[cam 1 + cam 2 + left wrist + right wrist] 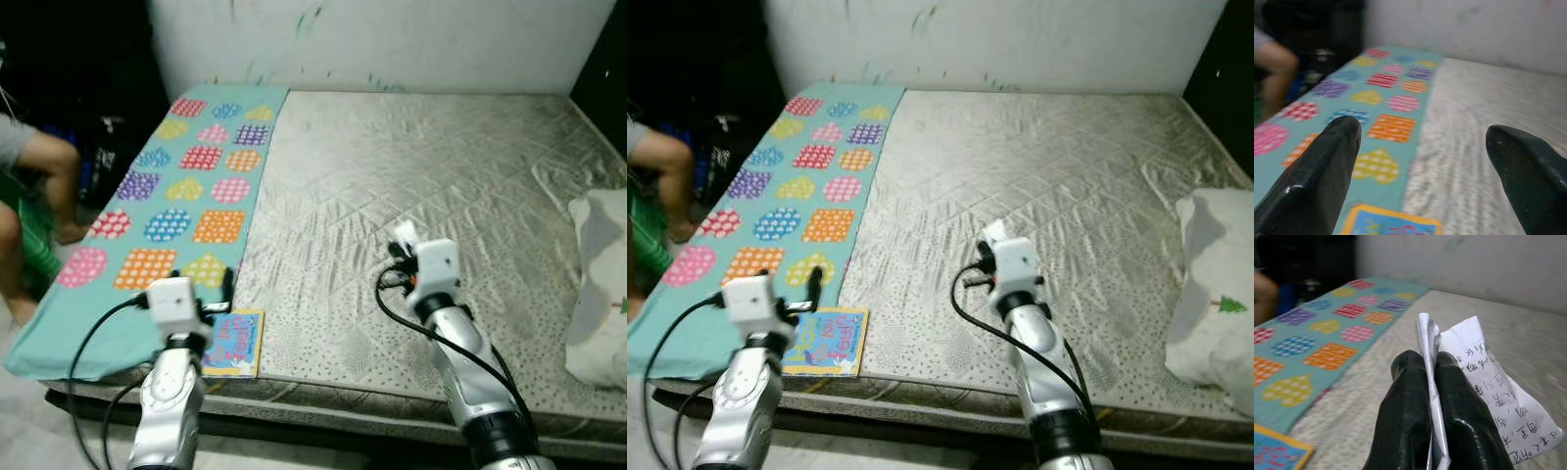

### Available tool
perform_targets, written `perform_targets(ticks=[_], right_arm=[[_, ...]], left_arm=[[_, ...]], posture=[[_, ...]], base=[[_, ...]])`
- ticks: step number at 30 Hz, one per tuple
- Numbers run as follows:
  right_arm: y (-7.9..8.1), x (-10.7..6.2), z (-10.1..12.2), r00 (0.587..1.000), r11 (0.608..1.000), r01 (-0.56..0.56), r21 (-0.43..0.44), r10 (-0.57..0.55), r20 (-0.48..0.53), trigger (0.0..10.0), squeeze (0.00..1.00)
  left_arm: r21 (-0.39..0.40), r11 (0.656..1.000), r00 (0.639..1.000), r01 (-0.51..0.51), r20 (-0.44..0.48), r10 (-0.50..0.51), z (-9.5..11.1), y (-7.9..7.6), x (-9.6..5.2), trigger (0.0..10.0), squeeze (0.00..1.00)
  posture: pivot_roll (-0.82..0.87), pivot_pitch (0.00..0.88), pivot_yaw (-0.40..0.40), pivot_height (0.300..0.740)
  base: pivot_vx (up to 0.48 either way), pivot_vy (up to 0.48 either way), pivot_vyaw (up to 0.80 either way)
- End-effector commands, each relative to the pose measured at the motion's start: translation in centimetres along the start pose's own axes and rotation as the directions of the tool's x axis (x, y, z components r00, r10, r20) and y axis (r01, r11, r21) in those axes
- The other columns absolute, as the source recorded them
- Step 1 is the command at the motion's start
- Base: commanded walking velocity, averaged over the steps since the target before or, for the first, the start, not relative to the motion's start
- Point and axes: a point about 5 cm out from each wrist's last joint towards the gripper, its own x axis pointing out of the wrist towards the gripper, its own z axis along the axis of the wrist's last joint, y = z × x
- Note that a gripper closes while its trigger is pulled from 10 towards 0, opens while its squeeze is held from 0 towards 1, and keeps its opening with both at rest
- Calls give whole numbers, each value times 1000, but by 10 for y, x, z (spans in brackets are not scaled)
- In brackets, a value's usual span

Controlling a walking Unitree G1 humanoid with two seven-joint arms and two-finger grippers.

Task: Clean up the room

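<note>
The right tool (pixel 1431 382) is clamped on a paper (pixel 1484 391), a crumpled white sheet with handwriting on it, pinched between the two black fingers (pixel 1405 406) so that its edge sticks up past the tips. From the head, that tool (pixel 404 235) hangs over the middle of the bed (pixel 441 176), above the grey quilted mattress, with a black cable looping off the wrist

The left tool (pixel 1420 161) is spread wide, gripping nothing; its fingers (pixel 1317 166) stand well apart. It is held high at the near left corner of the bed, and one black finger (pixel 227 286) pokes up above a book (pixel 233 341). The book is a thin, bright one with a yellow border and a blue cover, lying flat at the near edge of the bed, partly on the teal cloth (pixel 196 186)

That cloth runs the length of the bed's left side, from the near edge up to the wall (pixel 392 39), printed with rows of coloured shapes in dots and checks. The rest of the mattress is bare grey quilting, rumpled here and there

A white pillow (pixel 600 284) with a small green tree on it lies at the far right edge of the bed. A person's bare legs show beside the bed on the left, against a dark corner
</note>
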Motion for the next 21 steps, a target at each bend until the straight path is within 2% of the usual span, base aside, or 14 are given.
perform_targets(ticks=[1,4,9,14,18,21], right_arm=[[4,1,-4,999,1000,-26,0,26,-22,10000,0],[20,8,-2,997,997,-81,18,82,-15,10000,0],[24,9,-3,995,995,-96,22,97,-21,10000,0],[13,6,-5,998,998,-63,13,63,-27,10000,0],[1,-1,-9,999,1000,-23,3,23,-33,10000,0],[-2,-5,-11,999,1000,-7,-1,7,-36,10000,0]], left_arm=[[9,1000,999,-16,29,15,6,3,0,10000,0],[14,999,998,-48,45,47,10,9,-6,10000,0],[6,998,997,-65,34,65,8,12,-11,10000,0],[-3,999,999,-33,9,33,4,8,-11,10000,0],[-14,1000,1000,-9,-2,9,3,1,-6,10000,0],[-20,1000,1000,15,-7,-15,3,-5,-3,10000,0]], posture=[[119,43,-40,740],[157,44,-61,740],[152,44,-58,740],[114,45,-40,740],[89,45,-26,740],[75,46,-15,740]], base=[[0,0,0],[0,0,0],[0,0,0],[0,0,-258],[0,243,-428],[0,281,0]])
